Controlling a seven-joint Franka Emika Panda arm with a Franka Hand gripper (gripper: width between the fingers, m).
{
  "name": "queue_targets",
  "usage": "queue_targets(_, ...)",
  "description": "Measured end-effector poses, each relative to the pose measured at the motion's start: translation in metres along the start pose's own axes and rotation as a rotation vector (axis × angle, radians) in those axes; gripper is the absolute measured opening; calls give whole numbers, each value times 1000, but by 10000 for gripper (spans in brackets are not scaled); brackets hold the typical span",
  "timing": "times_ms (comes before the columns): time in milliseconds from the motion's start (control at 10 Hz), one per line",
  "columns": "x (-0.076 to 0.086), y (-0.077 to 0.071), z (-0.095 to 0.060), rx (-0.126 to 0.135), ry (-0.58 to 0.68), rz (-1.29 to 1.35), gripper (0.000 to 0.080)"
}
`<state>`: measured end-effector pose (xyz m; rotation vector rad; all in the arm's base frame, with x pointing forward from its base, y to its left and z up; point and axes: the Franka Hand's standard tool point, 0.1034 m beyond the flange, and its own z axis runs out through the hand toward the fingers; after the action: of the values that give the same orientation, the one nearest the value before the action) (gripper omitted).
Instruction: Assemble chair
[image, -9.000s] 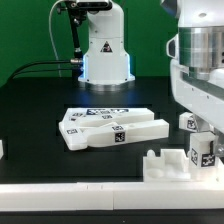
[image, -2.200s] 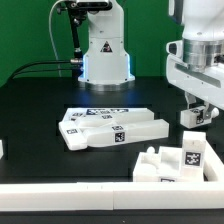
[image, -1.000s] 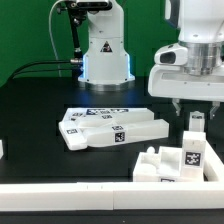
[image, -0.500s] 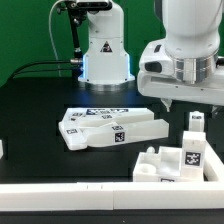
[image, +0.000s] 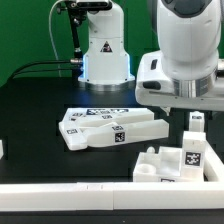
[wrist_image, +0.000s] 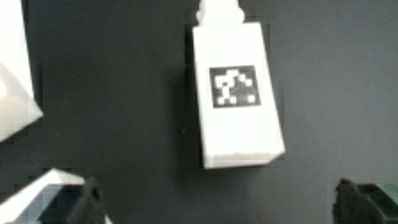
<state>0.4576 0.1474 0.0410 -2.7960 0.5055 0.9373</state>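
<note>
Over the black table (image: 40, 110), I should centre my wide-apart, empty gripper (wrist_image: 217, 203) squarely across the tagged white bar (wrist_image: 237, 95) before descending.

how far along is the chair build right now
Early. Done: a few white pieces look grouped at the front, a tagged block upright among them. In hand: nothing; the pincer is open over a tagged bar. Left: the stack of panels lies unjoined mid-table, and a small block stands apart.
</note>
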Motion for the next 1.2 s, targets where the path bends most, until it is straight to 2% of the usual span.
queue_targets(100, 0, 0, 1, 1, -1, 7, 648)
queue_targets(200, -5, 4, 3, 16, -50, 85, 648)
queue_targets(300, -3, -1, 0, 18, -64, 77, 648)
queue_targets(400, -10, -6, -3, 6, -117, 117, 648)
queue_targets(500, -10, -9, -5, -2, -123, 122, 648)
queue_targets(800, -5, -7, -5, 4, -111, 116, 648)
queue_targets(900, -3, -10, -5, 14, -111, 31, 648)
queue_targets(1200, 0, -9, -3, 15, -115, 35, 648)
